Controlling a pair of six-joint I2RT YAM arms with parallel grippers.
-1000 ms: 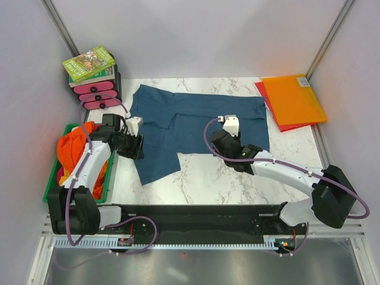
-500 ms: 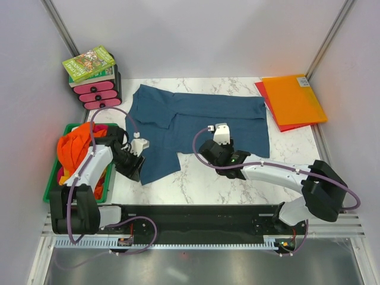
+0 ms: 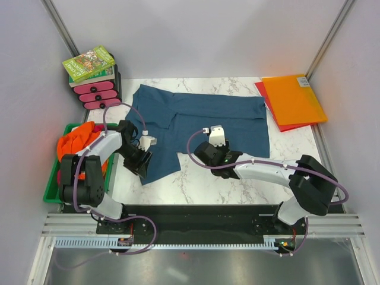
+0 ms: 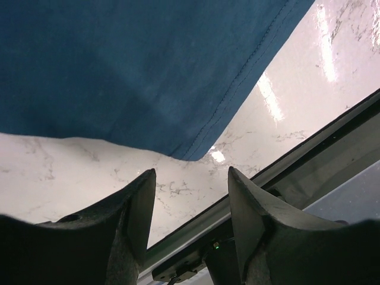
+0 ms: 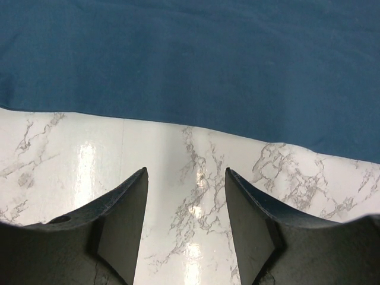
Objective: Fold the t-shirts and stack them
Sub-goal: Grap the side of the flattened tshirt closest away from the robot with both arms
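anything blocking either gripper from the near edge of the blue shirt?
Nothing visible. In both wrist views only bare marble table lies between the open jaws and the blue shirt. The left gripper faces the shirt's near-left corner, and the right gripper faces its straight near hem.

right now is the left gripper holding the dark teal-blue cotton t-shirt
No, the left gripper stands open over the white marble table, and the t-shirt lies just beyond its tips.
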